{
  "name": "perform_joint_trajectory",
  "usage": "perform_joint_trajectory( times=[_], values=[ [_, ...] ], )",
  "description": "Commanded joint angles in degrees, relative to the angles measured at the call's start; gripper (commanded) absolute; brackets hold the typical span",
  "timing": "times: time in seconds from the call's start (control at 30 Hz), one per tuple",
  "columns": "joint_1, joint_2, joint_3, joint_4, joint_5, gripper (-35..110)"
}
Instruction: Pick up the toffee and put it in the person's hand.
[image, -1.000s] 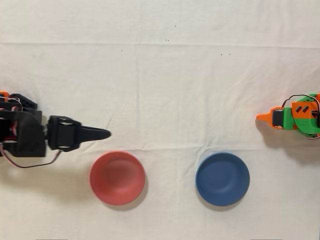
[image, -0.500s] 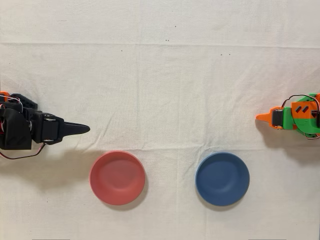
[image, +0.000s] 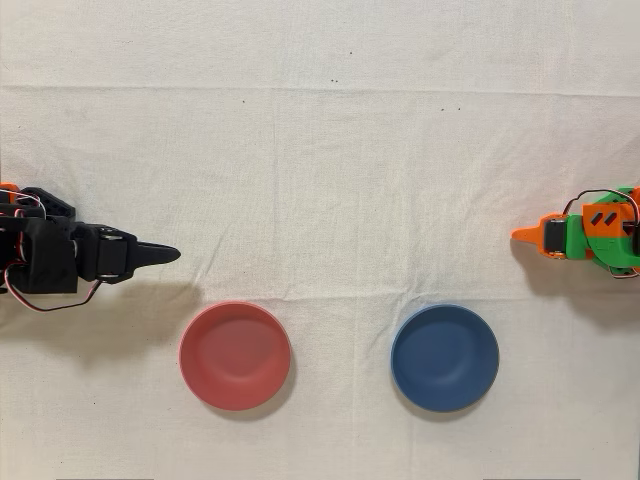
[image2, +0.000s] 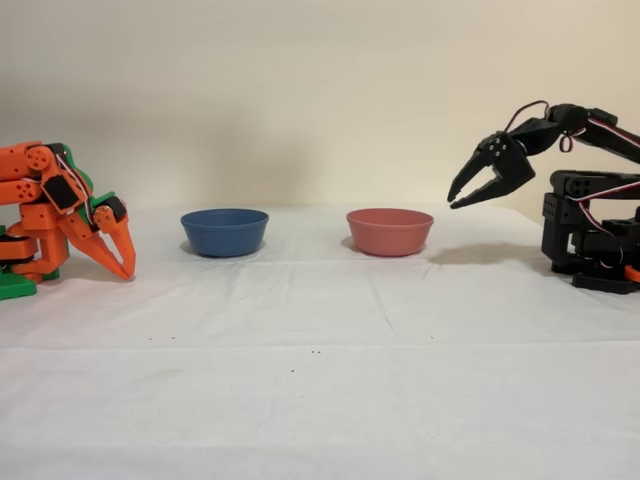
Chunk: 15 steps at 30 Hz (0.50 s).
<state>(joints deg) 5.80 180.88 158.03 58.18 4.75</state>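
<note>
My black gripper (image: 172, 255) hovers at the left edge in the overhead view, pointing right, above and to the left of the red bowl (image: 235, 355). In the fixed view the gripper (image2: 453, 201) hangs in the air at the right, raised above the table and to the right of the red bowl (image2: 389, 231). Its jaws stand slightly open with nothing between them. The toffee is out of view. The person's hand is out of view.
A blue bowl (image: 445, 357) sits right of the red one in the overhead view, and the blue bowl (image2: 224, 231) sits left of it in the fixed view. The idle orange arm (image: 590, 235) stands at the far side. A white cloth (image: 330, 180) covers the table.
The black arm has drawn back to the left, its tip moving away from the red bowl. Over the last half second it has come down lower.
</note>
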Motion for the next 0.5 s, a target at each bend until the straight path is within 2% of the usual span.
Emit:
perform_joint_trajectory(
  times=[0.0,0.47],
  values=[
    [0.62,1.93,1.76,-1.14,-0.53,0],
    [0.26,6.06,9.76,-1.05,-1.05,0]
  ],
)
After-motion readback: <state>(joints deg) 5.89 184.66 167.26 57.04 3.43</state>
